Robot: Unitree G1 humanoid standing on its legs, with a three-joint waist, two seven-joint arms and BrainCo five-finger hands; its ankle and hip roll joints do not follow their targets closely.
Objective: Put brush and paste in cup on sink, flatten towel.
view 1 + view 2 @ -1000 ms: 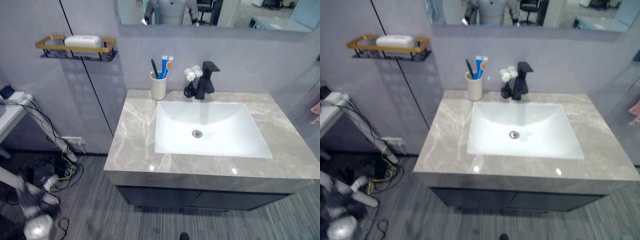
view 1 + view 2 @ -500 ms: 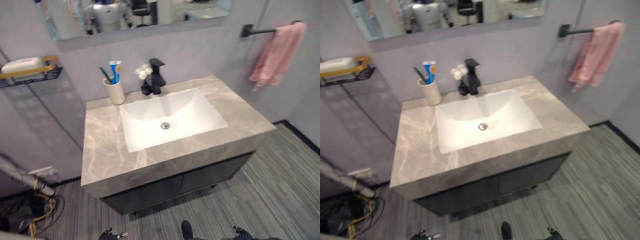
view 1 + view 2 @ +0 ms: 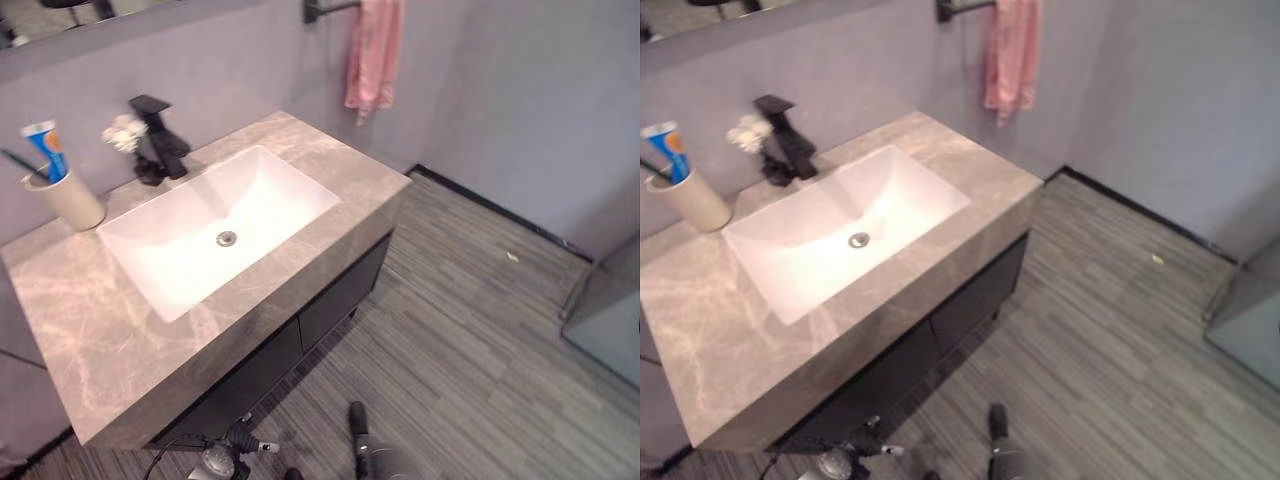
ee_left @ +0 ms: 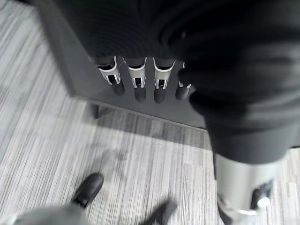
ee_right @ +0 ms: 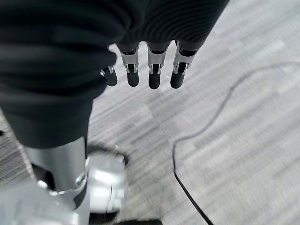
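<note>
I see the cup point(image 3: 66, 200) at the desk's point(image 3: 90, 330) back left, brush point(image 3: 20, 163) and paste point(image 3: 47, 147) standing in it. Tap point(image 3: 160, 137) behind the sink point(image 3: 215, 225). Towel point(image 3: 373, 50) hangs bunched on the wall bar point(image 3: 322, 9), right of the desk. Left robot hand point(image 4: 140, 79) and right robot hand point(image 5: 150, 70) hang over the floor, fingers straight, holding nothing.

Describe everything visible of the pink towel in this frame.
The pink towel hangs from a dark bar fixed to the grey wall, past the far end of the marble countertop. It looks like soft cloth, bunched into narrow vertical folds rather than spread flat, its lower edge uneven and hanging free above the counter's corner. Its top is cut off by the picture's edge. Nothing but the bar touches it.
</note>
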